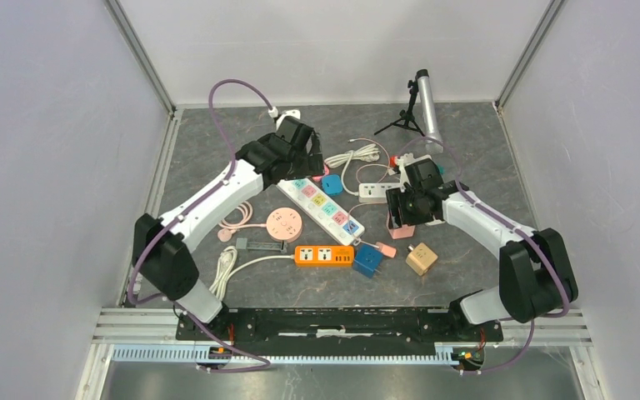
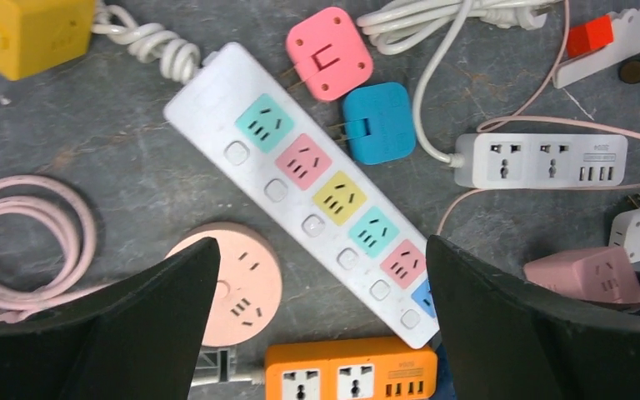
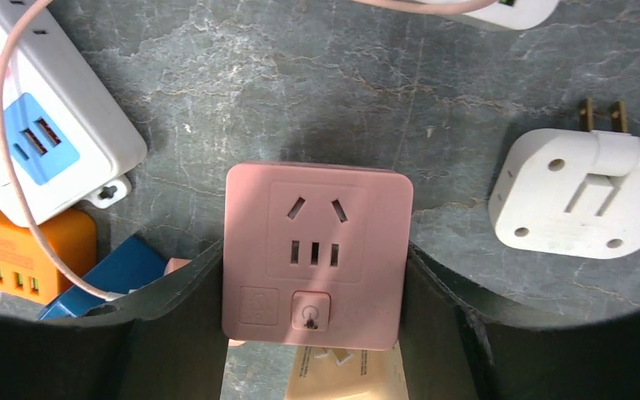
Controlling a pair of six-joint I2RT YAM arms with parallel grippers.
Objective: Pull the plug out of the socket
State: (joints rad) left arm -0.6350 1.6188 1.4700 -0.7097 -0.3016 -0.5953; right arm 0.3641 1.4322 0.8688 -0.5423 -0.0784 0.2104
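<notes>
The right gripper (image 3: 312,258) clamps the pink socket (image 3: 317,217) — a finger pressed on each side — just right of the white strip (image 2: 300,183). The left gripper (image 2: 321,243) hangs wide above that strip, holding nothing.

The orange power strip (image 2: 346,375) runs off the bottom edge. A pink socket block (image 3: 317,250) hides part of the tan box (image 3: 350,375) behind it.

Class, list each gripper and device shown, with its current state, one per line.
Left gripper: open.
Right gripper: shut on pink socket cube, whose face socket is empty.
Long white strip: visible sockets empty.
Orange strip: visible sockets empty.
White adapter: unplugged, prongs bare.
</notes>
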